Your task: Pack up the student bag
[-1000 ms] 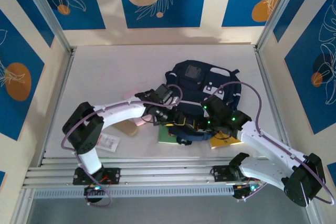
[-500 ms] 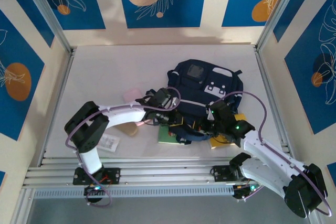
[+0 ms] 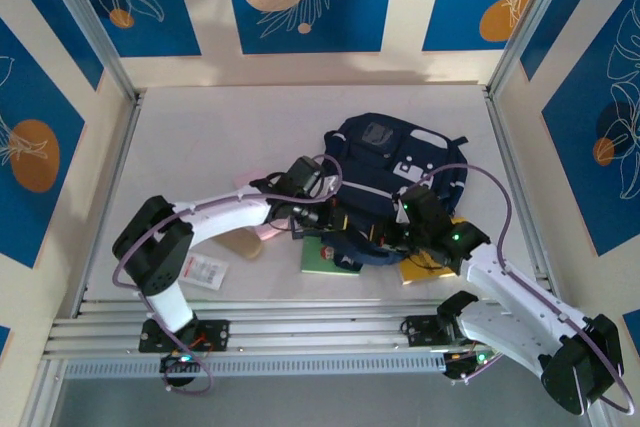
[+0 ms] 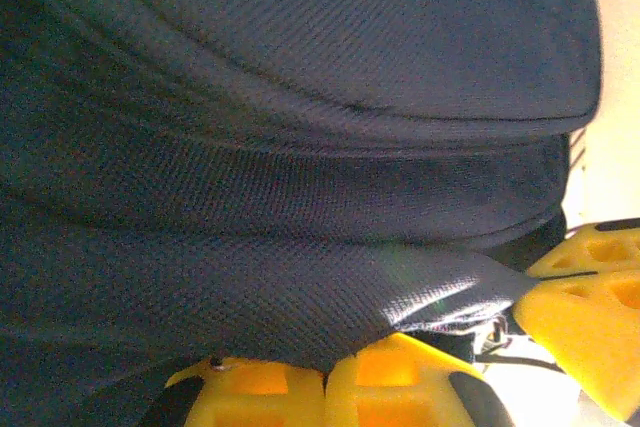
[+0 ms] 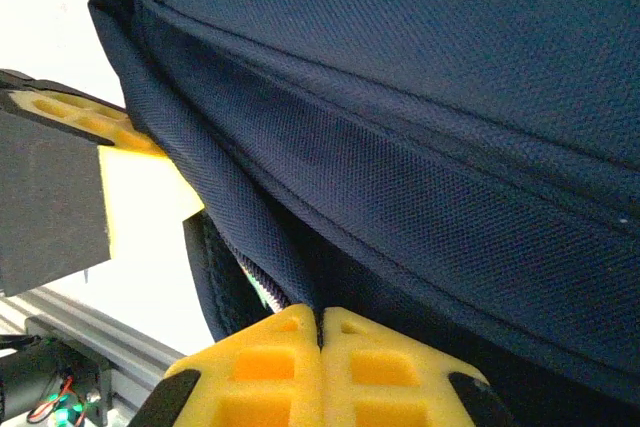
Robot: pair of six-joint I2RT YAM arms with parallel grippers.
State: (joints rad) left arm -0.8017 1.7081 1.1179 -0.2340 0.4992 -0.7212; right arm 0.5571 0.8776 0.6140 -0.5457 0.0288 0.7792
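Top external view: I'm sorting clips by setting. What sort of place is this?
Probably a purpose-built robot test cell, not a real classroom: aluminium frame posts, printed blue wall panels around a white table, and the left arm and right arm bolted to a rail at its near edge.

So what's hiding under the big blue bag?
Under the near edge of the student bag, a flat green book and a yellow book poke out. Anything further beneath is covered by the fabric.
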